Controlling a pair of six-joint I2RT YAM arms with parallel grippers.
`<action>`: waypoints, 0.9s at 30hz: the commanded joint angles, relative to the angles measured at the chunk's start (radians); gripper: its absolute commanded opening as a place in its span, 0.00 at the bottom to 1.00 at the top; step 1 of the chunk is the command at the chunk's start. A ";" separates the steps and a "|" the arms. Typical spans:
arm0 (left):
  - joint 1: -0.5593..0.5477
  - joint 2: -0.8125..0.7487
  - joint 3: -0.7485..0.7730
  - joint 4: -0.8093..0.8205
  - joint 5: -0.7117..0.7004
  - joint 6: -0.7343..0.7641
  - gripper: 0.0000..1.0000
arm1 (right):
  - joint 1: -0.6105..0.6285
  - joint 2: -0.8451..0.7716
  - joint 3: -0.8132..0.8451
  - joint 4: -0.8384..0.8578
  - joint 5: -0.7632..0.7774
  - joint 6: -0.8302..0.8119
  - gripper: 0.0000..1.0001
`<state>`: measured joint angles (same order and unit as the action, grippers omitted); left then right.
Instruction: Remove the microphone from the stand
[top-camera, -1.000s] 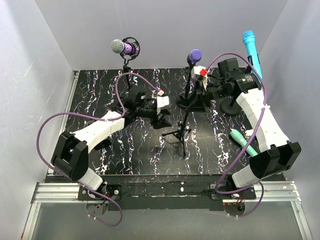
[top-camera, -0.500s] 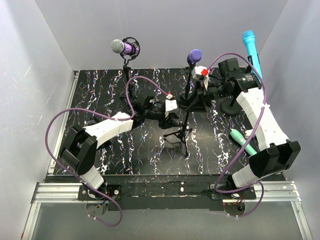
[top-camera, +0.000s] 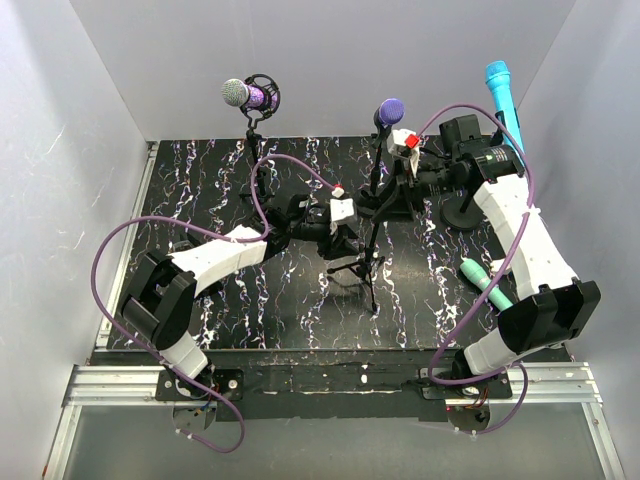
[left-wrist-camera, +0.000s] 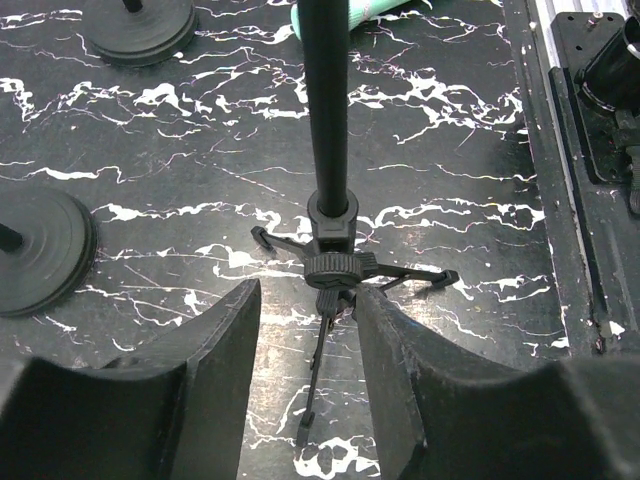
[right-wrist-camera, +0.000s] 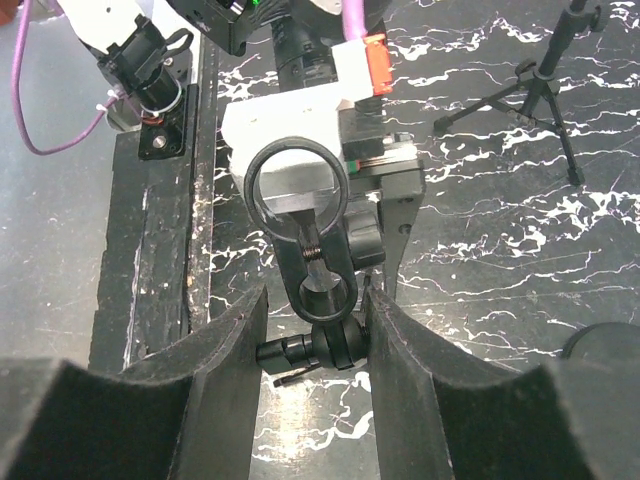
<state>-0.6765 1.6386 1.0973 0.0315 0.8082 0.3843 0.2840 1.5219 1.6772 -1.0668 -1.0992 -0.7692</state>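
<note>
Top external: black, white-veined counter (top-camera: 195, 190), pale walls (top-camera: 80, 110). Teal microphone (top-camera: 487, 283) lies beside right arm. Right end effector (right-wrist-camera: 315, 295) clamps tripod stand (left-wrist-camera: 332, 230)'s empty clip (right-wrist-camera: 297, 187); left end effector (left-wrist-camera: 307, 290) narrowly straddles its hub, grip unclear.

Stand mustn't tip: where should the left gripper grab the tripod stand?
The upright pole just above the leg hub, coming in level from the side the left gripper faces. The pole is round and straight. The legs are thin and splayed.
</note>
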 joint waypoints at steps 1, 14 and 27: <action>-0.012 -0.005 -0.005 0.027 0.045 -0.018 0.41 | -0.020 -0.009 -0.011 0.047 0.016 0.036 0.09; -0.020 -0.002 -0.016 0.070 0.003 -0.048 0.35 | -0.034 -0.016 -0.045 0.116 0.012 0.125 0.08; -0.021 0.015 0.006 0.061 -0.027 -0.160 0.00 | -0.034 -0.026 -0.050 0.120 0.012 0.148 0.07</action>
<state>-0.6910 1.6485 1.0870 0.1062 0.7902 0.2703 0.2562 1.5181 1.6398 -0.9386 -1.1198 -0.6350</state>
